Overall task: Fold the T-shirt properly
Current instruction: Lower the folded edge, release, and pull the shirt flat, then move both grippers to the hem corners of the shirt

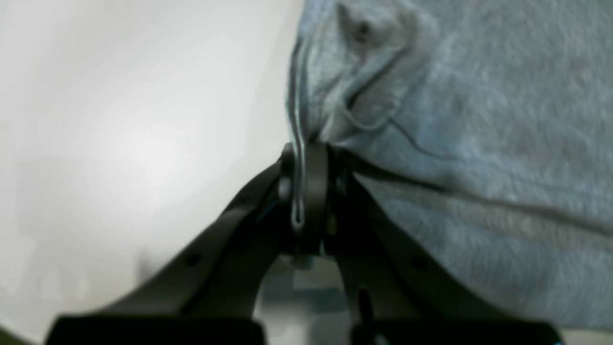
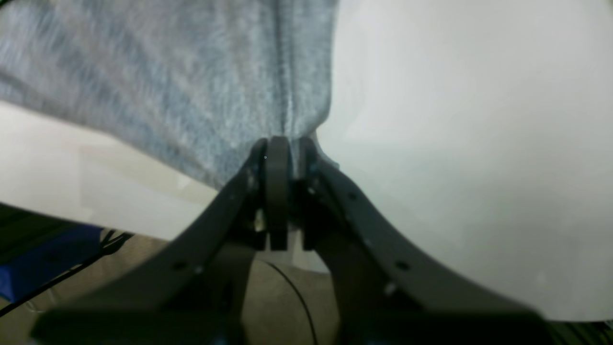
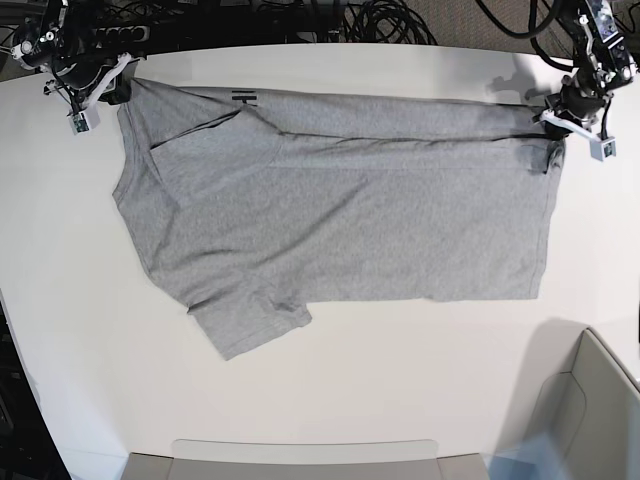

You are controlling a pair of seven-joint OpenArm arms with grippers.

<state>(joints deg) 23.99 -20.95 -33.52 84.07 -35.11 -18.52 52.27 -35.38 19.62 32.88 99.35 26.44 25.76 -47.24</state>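
Left fingers [image 1: 306,191]: we see them closed on a doubled hem edge of the T-shirt [image 1: 479,120]; the seam runs down between the dark pads.
Right fingers [image 2: 282,191]: we find them pinched together on a gathered edge of the same grey cloth, which rises from the tips.
Left arm: in the base view we place it at the far right corner of the surface [image 3: 80,330], its tip at the garment's far right corner.
Right arm: in the base view we place it at the far left corner, its tip at the garment's far left corner.
T-shirt, position: we record it spread flat across the middle of the white surface, its far edge stretched between the two grips.
T-shirt, layers: we note a strip folded over along the far edge, a sliver of black lettering [image 3: 243,96] showing near its left end.
T-shirt, sleeve: we note one sleeve [image 3: 250,325] lying flat toward the near left.
Cables [image 3: 390,20]: we list a dark tangle beyond the far edge of the surface.
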